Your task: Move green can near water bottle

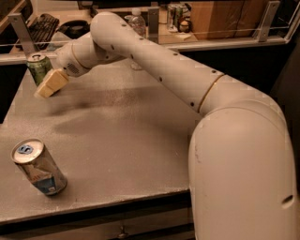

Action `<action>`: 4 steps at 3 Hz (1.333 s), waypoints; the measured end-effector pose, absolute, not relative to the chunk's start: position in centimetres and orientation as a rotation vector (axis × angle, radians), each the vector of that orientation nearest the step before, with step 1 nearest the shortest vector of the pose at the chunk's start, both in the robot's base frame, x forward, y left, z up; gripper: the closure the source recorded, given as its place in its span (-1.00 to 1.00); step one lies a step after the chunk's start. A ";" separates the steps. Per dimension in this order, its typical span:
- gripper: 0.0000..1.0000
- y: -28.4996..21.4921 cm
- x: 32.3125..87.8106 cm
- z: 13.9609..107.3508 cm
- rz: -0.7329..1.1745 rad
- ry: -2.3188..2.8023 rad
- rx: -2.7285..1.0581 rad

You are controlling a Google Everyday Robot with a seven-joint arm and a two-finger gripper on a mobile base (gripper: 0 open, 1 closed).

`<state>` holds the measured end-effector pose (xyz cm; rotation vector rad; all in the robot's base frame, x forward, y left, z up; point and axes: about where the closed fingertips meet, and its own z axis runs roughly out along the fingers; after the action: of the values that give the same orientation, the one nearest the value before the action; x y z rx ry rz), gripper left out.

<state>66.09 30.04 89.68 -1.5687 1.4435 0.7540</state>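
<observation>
The green can stands upright at the far left of the grey table. My gripper hangs just in front of and to the right of it, overlapping its lower part; I cannot tell whether they touch. The water bottle stands at the table's far edge, mostly hidden behind my arm, with only its white cap and upper body showing.
A silver-and-blue can stands upright at the near left corner. A railing runs behind the table, with a keyboard and more cans beyond it. My arm's big elbow fills the right side.
</observation>
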 end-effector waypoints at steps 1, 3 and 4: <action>-0.63 32.4 65.9 89.1 0.859 1.424 -1.478; 0.45 31.9 66.6 90.1 0.913 1.371 -1.331; 0.90 29.7 67.0 91.7 0.878 1.343 -1.300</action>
<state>67.00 29.71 91.73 -1.3004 1.3428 0.8782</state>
